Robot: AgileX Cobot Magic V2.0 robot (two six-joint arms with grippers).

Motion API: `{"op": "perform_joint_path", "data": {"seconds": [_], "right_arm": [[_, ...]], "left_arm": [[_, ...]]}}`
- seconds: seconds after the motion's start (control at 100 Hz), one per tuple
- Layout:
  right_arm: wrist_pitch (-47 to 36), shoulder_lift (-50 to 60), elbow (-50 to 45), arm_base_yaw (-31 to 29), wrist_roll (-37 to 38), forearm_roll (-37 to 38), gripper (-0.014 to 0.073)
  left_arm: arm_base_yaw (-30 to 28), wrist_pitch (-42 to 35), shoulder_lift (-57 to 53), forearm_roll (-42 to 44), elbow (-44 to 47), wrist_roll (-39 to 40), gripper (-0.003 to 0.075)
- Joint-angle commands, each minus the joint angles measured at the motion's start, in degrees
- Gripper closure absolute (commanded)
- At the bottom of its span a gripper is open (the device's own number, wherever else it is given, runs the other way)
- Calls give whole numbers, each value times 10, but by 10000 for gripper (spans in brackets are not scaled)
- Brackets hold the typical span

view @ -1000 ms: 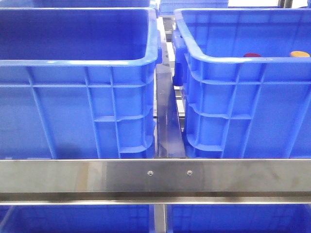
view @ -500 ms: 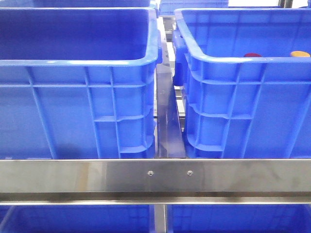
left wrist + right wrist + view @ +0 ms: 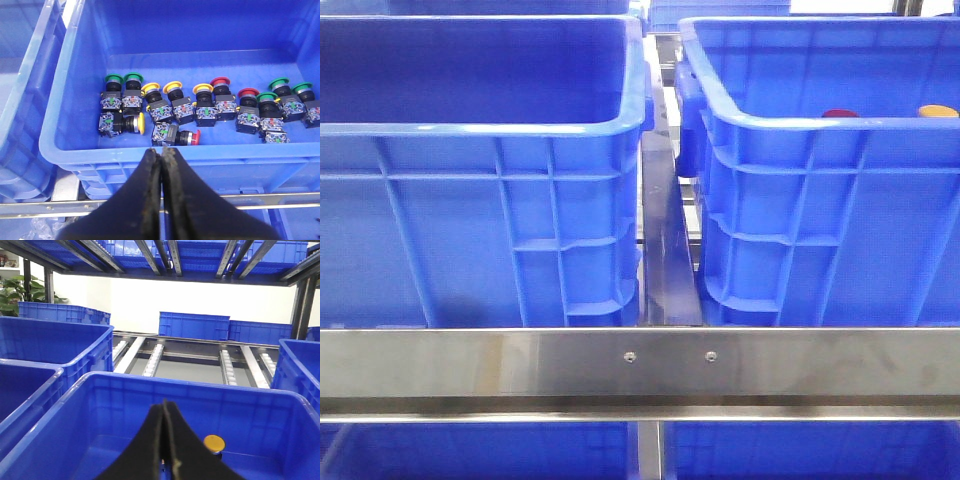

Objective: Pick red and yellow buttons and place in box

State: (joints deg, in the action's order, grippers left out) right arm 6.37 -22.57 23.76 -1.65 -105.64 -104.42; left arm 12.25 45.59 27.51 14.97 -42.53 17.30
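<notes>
Front camera low, close behind steel rail point(image 3: 640, 365); wrist cameras look into crates (yellow button point(image 3: 214, 442) shared).

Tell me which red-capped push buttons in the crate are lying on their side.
All three: the red button nearest the left gripper, tipped with its cap sideways, and the other two red buttons lying in the row.

In the front view, the right crate's near rim point(image 3: 820, 125) hides all but the tops of a red cap point(image 3: 838, 114) and a yellow cap point(image 3: 937, 111).

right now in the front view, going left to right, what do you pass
large blue ribbed plastic crate → upright metal divider in the gap → second blue ribbed plastic crate → red domed button cap → orange-yellow domed button cap
</notes>
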Motion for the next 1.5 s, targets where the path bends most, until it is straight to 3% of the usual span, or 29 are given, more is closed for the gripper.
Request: {"op": "perform_joint_path", "data": {"seconds": [0.0,0.47,0.82,1.06,1.19,1.32,1.49], "right_arm": [[18,-3,14,0,-1,-55,662],[18,-3,14,0,-1,-55,662],[18,-3,14,0,-1,-55,662],[18,-3,14,0,-1,-55,662],[18,-3,14,0,-1,-55,662],[18,-3,14,0,-1,-55,662],[18,-3,14,0,-1,-55,662]], "left_arm": [[-2,-40,2,5,-16,5,739],[-2,-42,2,5,-16,5,739],[-3,-174,-6,27,-2,2,739],[-47,-284,-73,18,88,-1,739],[-74,-293,-132,-15,144,-11,739],[-78,-299,-189,-68,201,-93,739],[-78,-302,-253,-74,264,-94,739]]}}
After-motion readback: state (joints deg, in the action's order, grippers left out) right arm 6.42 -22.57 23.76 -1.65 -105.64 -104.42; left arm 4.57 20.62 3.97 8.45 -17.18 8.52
